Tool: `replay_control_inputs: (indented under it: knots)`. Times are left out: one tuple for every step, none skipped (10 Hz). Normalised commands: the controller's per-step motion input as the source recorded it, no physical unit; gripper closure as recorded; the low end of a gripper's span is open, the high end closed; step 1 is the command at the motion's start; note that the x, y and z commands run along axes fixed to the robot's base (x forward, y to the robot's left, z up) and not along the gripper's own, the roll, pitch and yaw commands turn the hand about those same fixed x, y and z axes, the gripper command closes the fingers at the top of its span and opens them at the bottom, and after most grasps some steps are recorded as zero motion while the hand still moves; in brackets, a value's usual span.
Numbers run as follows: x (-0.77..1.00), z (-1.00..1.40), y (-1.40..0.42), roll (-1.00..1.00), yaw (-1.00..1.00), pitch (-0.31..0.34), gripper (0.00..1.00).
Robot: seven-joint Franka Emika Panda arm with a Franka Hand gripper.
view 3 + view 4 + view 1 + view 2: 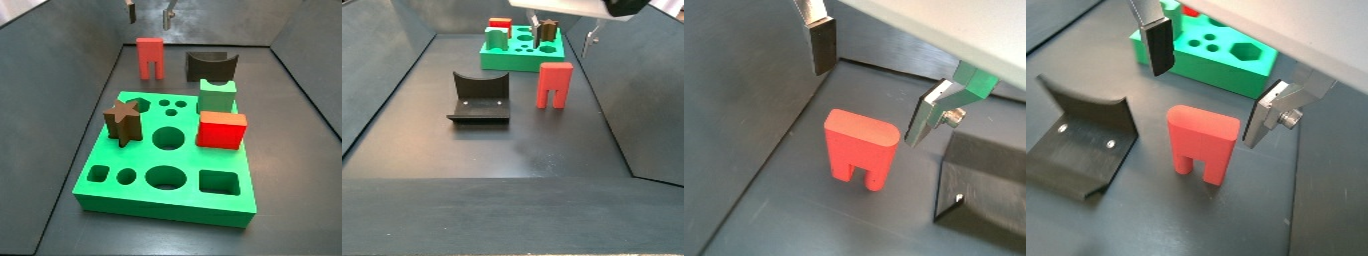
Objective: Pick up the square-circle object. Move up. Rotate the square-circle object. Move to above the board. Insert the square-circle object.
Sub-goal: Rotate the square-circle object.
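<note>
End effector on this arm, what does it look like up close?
The end effector, above the square-circle object, has two flat silver fingers with dark pads; one carries a small round screw. In a side view its body is white with a dark patch.

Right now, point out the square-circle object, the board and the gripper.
square-circle object (1203, 143): a wrist view, front face of its blocky top.
board (134, 148): a side view, bare green top surface.
gripper (878, 72): a wrist view, midway between fingertips, above the object.

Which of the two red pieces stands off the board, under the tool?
The square-circle object: salmon-red, upright on two legs on the dark floor, below the open tool. The bright red cube sits on the board.
</note>
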Motion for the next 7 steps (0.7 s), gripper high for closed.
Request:
replay_control_inputs:
  knots:
    - [0.02, -0.01, 0.0, 0.0, 1.0, 0.031, 0.0]
    - [0.02, -0.01, 0.0, 0.0, 1.0, 0.037, 0.0]
    - [0.02, -0.01, 0.0, -0.01, 1.0, 0.047, 0.0]
    - [0.02, -0.01, 0.0, -0.01, 0.81, 0.05, 0.0]
    - [0.02, -0.01, 0.0, -0.01, 0.64, 0.05, 0.0]
    - [0.02, -0.01, 0.0, -0.01, 0.31, 0.049, 0.0]
    - [0.0, -1.0, 0.0, -0.01, 0.17, 0.048, 0.0]
